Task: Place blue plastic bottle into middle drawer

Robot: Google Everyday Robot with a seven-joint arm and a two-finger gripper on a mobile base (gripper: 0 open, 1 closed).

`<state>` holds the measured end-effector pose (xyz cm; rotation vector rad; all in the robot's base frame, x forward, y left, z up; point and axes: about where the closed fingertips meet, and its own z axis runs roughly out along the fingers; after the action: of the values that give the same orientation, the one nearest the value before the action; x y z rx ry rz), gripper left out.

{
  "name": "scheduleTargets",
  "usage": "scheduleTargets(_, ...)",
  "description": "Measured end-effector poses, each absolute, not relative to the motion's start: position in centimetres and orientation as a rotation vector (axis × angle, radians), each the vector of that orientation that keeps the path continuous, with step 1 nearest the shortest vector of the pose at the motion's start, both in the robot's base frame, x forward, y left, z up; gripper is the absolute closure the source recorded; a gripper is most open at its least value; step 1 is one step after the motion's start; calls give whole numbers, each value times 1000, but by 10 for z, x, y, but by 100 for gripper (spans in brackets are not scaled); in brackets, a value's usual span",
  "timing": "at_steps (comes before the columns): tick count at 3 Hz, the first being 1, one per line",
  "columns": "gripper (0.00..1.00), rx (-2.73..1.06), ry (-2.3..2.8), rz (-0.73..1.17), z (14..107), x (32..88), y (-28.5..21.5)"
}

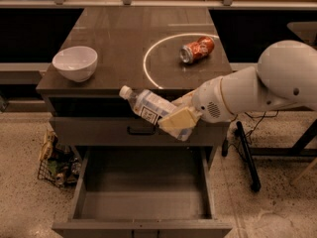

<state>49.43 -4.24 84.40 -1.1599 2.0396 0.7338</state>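
Grey middle drawer [143, 197]: pulled out below the gripper, floor bare, with open room between its two side walls; its front panel is cut off by the bottom edge.
Gripper [174, 121]: beige fingers clamped round the lower body of the blue plastic bottle, in front of the cabinet's front edge.
Blue plastic bottle [148, 104]: held in the air, tilted, white cap [125, 90] up and left of the gripper; clear body, pale label with dark print too small to read; base showing below the fingers.
Upper drawer front [94, 130]: shut, behind the gripper, dark handle [141, 131] just left of it and slightly lower.
Arm [257, 88]: white, coming in from the right, cut off by the right edge; hides the cabinet's right front corner.
Tabletop [119, 33]: behind the gripper; orange-red can [197, 48] on its side inside a white ring [145, 58]; white bowl [75, 62] well to the left.
Floor: wire basket [55, 161] of clutter down left, beside the drawer's left wall; dark stand leg [246, 152] to the right.
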Motion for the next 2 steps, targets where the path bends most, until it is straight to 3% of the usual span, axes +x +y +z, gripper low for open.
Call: scheduleTargets(2,100,-1470,1939,532,782,448,-36)
